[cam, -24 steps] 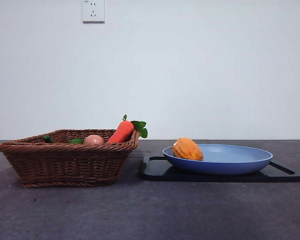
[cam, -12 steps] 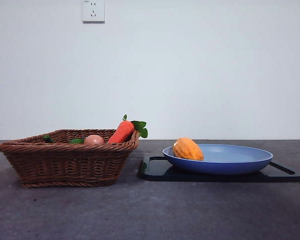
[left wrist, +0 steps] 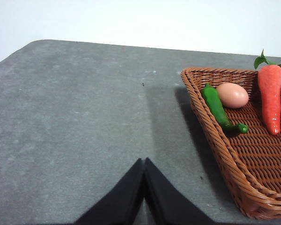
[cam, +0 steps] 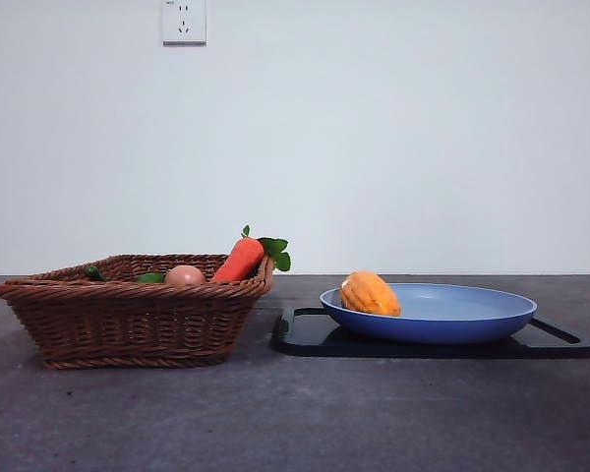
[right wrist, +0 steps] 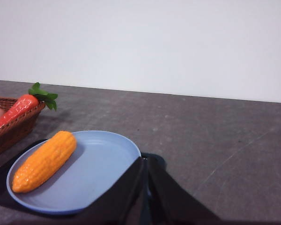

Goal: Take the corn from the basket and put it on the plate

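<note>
The yellow-orange corn (cam: 369,293) (right wrist: 45,161) lies on the light-blue plate (cam: 472,313) (right wrist: 98,173), at the side nearest the basket. The brown wicker basket (cam: 128,315) (left wrist: 234,154) stands to the left of the plate. My right gripper (right wrist: 145,161) is shut and empty, back from the plate's rim. Beside the basket's outer wall, over bare table, my left gripper (left wrist: 144,161) is shut on nothing. Neither arm shows in the front view.
A red-orange carrot (cam: 241,259) (left wrist: 270,96) leans on the basket's rim; a pinkish egg (cam: 184,276) (left wrist: 232,95) and a green pepper (left wrist: 218,108) lie inside. The plate rests on a flat black tray (cam: 315,334). A white wall stands behind the table.
</note>
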`<state>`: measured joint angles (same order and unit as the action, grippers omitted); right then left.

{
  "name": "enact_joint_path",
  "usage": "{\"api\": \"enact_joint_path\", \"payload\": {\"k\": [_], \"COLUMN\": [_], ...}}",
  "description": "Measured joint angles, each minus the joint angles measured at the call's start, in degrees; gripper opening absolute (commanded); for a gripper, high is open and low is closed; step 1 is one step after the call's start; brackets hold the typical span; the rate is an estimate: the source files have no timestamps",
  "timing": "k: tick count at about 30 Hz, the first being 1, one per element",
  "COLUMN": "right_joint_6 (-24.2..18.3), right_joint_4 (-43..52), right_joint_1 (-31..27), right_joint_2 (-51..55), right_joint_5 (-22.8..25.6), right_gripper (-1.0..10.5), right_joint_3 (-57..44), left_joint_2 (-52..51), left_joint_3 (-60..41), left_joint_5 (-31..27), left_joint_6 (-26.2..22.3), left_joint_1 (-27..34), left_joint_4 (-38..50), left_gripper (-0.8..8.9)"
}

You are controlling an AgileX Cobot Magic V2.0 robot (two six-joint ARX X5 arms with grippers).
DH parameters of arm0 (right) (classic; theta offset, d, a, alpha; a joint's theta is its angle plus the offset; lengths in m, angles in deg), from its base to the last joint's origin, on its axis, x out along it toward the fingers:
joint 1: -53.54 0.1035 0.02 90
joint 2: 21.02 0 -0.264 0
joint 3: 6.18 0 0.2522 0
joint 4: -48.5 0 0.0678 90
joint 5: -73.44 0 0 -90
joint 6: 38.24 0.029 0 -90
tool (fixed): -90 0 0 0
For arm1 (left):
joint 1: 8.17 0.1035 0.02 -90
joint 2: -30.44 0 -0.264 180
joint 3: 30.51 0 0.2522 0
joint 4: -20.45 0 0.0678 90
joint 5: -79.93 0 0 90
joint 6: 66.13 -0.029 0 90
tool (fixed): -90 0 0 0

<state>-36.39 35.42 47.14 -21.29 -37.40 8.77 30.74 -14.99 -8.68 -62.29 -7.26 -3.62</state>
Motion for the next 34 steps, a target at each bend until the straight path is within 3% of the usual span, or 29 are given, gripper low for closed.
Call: {"api": "enact_joint_path", "payload": {"k": [11, 34], "right_joint_6": [0.1, 0.1], "right_joint_4": [-9.3, -9.4], "right_joint_1": [0.0, 0.0], "right_joint_2": [0.0, 0.0], "right_joint_5": [0.8, 1.0], "right_gripper": [0.0, 0.0], "right_joint_3": [-0.3, -0.3], "left_joint_2": [0.0, 0.0], "left_joint_3": [0.0, 0.0], "left_joint_5": [0.0, 0.0], "left_joint_6": [0.0, 0.0], "left_joint_1": [0.0, 0.0], "left_joint_4": [0.0, 0.0], "left_gripper": [0.04, 0.04]}}
